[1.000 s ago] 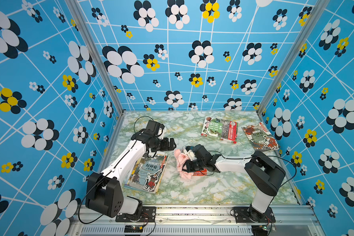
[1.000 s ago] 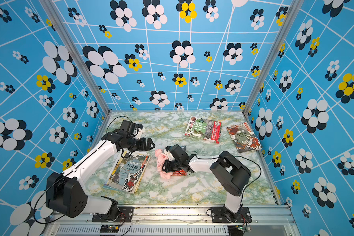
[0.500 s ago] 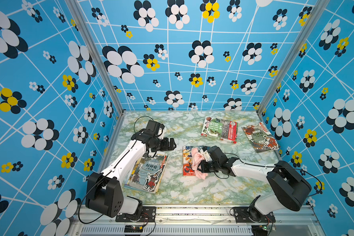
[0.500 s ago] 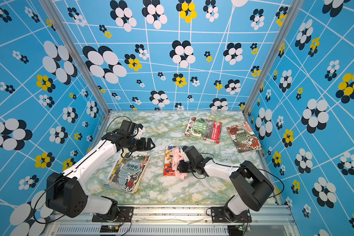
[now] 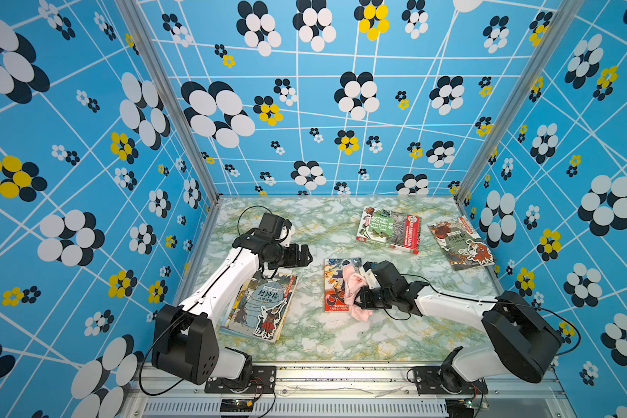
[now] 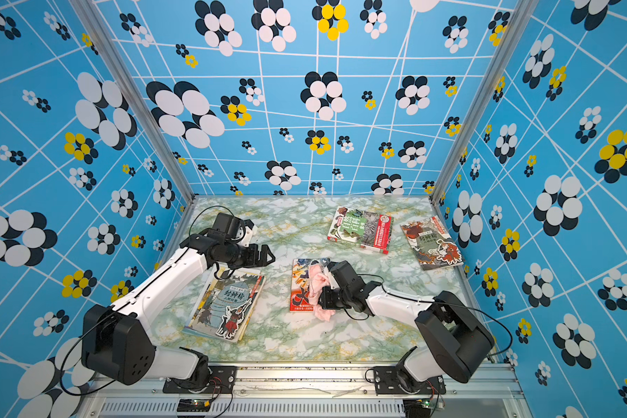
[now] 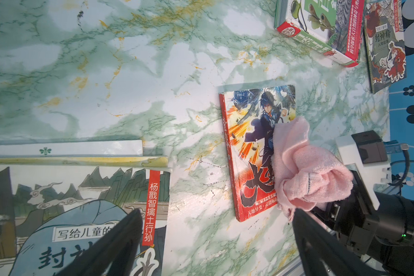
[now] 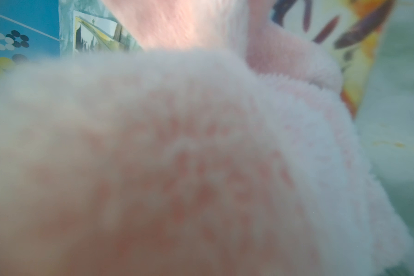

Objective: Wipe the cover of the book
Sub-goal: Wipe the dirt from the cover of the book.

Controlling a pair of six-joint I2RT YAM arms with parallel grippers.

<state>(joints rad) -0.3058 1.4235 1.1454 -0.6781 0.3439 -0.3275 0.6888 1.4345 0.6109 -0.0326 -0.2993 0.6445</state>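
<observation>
Book (image 5: 332, 300): lay flat mid-counter (image 5: 323, 336), cover up for wiping.
Right pincer (image 5: 364, 293): clenched on cloth (image 5: 352, 282), pressing it onto the cover's edge nearest that arm.
Left pincer (image 5: 304, 255): released, idle, clear of the wiping.

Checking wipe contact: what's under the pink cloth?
The pink cloth covers the red book along its edge nearest the right arm; its tail lies on the marble table. The cover beneath and the fingertips of the right gripper are hidden.
</observation>
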